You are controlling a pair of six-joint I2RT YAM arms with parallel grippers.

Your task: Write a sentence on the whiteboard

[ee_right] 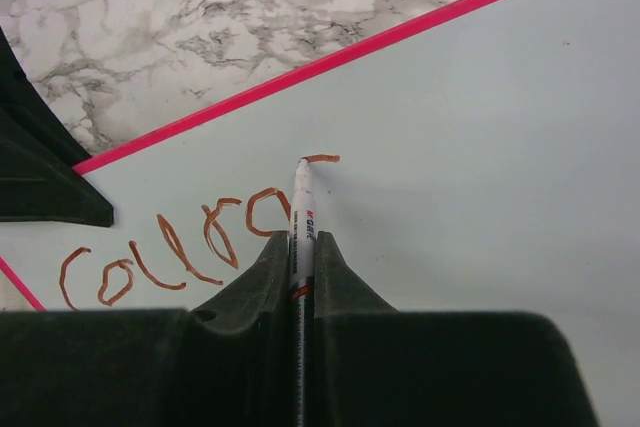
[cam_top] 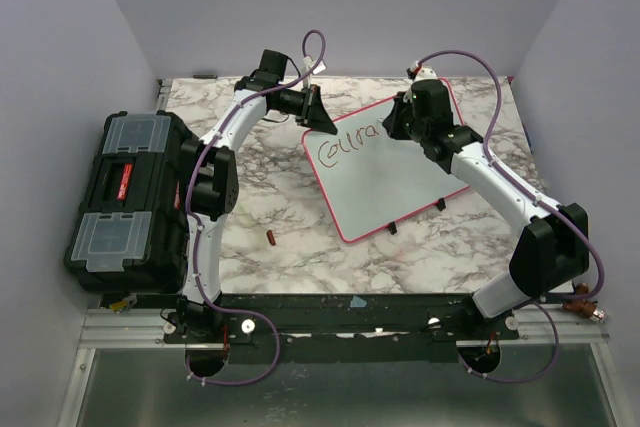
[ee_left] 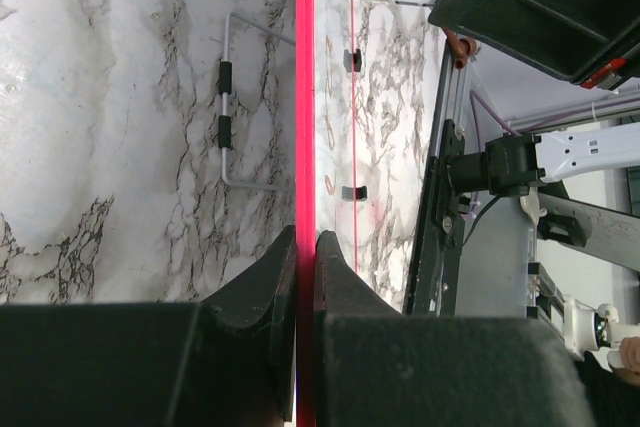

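Observation:
The whiteboard (cam_top: 395,182), white with a pink-red rim, lies tilted on the marble table. My left gripper (cam_top: 318,113) is shut on its far left rim (ee_left: 305,127), seen edge-on in the left wrist view. My right gripper (cam_top: 405,125) is shut on a white marker (ee_right: 301,212), whose tip touches the board (ee_right: 480,147). The sentence (ee_right: 190,237) reads about "Coura" in orange-brown strokes, with a fresh short stroke at the tip. It also shows in the top view (cam_top: 348,142).
A black toolbox (cam_top: 130,197) stands at the table's left edge. A small brown cap (cam_top: 272,238) lies on the marble in front of the board. Black clips (cam_top: 392,228) sit at the board's near rim. Grey walls close in on three sides.

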